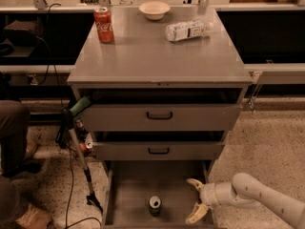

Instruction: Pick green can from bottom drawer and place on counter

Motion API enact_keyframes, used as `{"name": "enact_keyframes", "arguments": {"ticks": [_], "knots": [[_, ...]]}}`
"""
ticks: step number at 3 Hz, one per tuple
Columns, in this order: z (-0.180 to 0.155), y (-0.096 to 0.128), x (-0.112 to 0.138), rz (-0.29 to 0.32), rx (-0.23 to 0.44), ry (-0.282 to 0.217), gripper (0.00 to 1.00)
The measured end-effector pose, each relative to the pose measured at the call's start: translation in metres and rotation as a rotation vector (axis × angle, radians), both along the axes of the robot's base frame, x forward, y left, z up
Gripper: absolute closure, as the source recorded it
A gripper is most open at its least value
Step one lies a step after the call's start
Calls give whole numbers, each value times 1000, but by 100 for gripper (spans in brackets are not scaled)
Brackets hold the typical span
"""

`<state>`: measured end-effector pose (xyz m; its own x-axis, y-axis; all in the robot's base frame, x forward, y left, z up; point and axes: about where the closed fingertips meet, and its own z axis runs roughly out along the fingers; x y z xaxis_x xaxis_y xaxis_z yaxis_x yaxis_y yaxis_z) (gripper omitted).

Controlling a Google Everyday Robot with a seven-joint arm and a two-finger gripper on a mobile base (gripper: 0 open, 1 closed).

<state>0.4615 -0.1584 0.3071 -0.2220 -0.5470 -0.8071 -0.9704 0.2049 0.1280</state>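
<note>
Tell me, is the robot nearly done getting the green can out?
Not nearly. Done: the bottom drawer is pulled open. In hand: the end effector, fingers open, sits low, right of the green can, not touching it. Left: grab the can, lift it and set it on the counter.

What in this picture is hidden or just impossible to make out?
Camera view, lower edge: the front of the bottom drawer is cut off.
Green can: seen mostly from above, so any label is too small to read.
Upper drawers: their insides are dark, shadowed under the counter.
Gripper: open, at the drawer's right side beside the can; its arm runs off the right edge, so the robot's body is unseen.
</note>
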Motion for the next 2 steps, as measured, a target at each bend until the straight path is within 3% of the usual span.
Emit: {"name": "enact_keyframes", "arguments": {"ticks": [1,2], "knots": [[-35,17,18,59,54,-66,0],[-70,52,32,120,95,-137,0]]}}
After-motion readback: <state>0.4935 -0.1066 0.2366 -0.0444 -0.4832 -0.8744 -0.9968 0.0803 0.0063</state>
